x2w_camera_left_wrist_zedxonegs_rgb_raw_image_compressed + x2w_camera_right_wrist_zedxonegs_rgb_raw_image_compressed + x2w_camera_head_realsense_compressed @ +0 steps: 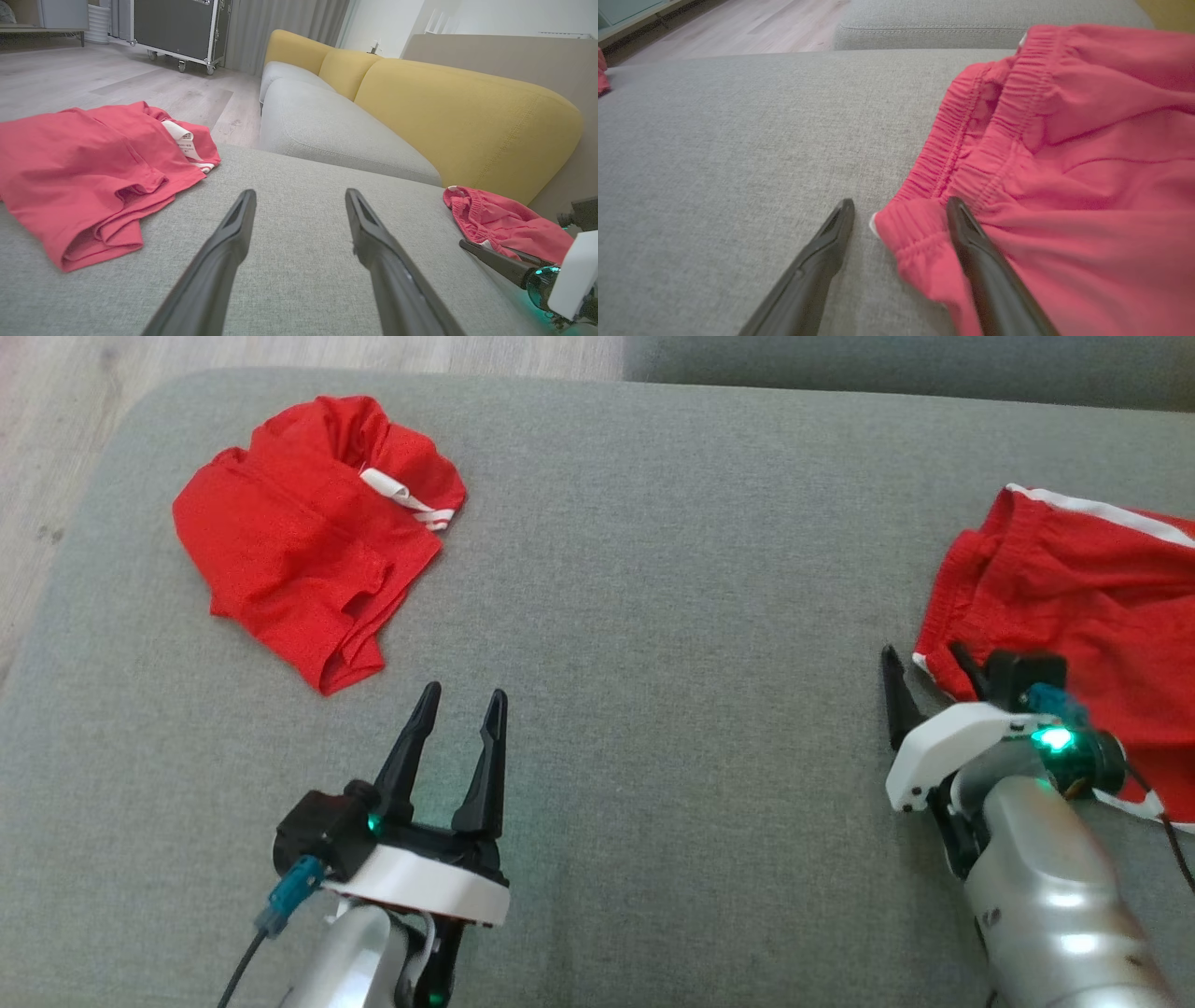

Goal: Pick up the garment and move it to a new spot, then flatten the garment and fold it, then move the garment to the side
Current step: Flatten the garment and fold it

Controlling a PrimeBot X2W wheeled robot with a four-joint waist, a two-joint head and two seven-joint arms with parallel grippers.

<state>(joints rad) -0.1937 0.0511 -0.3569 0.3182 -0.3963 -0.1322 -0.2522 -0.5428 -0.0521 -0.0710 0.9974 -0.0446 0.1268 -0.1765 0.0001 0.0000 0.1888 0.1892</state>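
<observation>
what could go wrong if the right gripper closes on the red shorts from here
1. The open right gripper straddles only the waistband corner of the red shorts, one finger over cloth and one over bare cushion. Closing may pinch a thin edge that slips out or lifts the shorts bunched.
2. A second red garment lies on the cushion's left, beyond the open left gripper. Carrying the shorts that way could drop them on it.

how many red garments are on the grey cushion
2. One red garment lies bunched at the cushion's far left; the other garment at its right edge, a corner between the open right gripper's fingers.
</observation>
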